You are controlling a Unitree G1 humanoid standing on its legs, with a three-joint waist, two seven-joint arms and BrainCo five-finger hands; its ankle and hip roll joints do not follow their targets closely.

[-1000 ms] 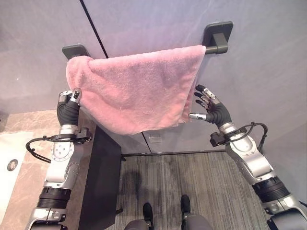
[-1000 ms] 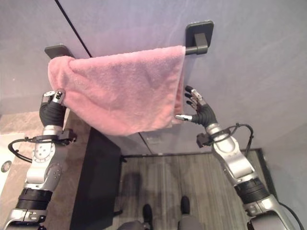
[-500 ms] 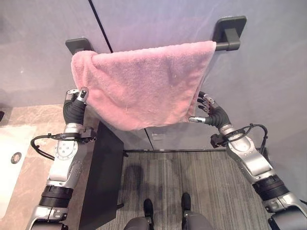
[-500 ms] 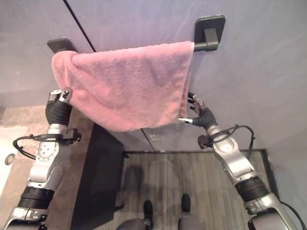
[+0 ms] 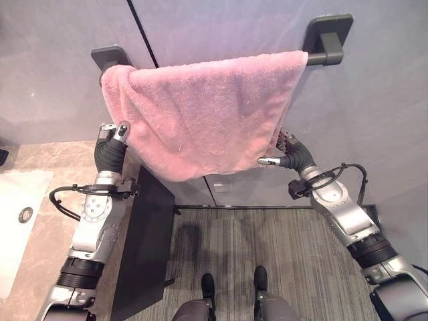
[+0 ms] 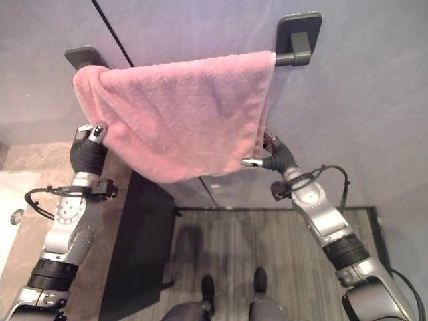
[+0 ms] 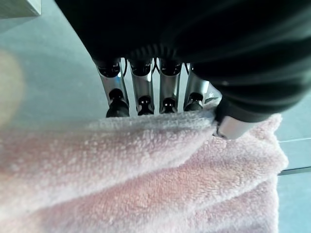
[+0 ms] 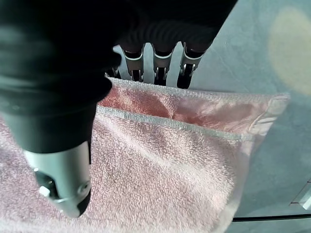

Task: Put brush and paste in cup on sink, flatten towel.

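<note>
A pink towel (image 5: 207, 114) hangs over a black wall bar (image 5: 328, 40), bunched at its left end, with the lower hem slanting. My left hand (image 5: 110, 148) is at the towel's lower left edge. In the left wrist view its fingers (image 7: 141, 87) run behind the towel (image 7: 146, 179) and its thumb (image 7: 231, 127) presses on the front, pinching the cloth. My right hand (image 5: 294, 157) is at the lower right corner. Its straight fingers (image 8: 160, 65) reach behind the towel's hem (image 8: 160, 174) and its thumb (image 8: 60, 170) stretches out in front.
A marble counter (image 5: 47, 174) with a white sink (image 5: 10, 254) and its drain (image 5: 25, 215) lies at the left. The dark cabinet side (image 5: 144, 247) drops beside it. Grey striped flooring (image 5: 267, 247) lies below the towel.
My right hand has moved left to the towel and slid its fingers behind the lower right corner. The left hand keeps its hold on the left edge. The camera has shifted a little.
</note>
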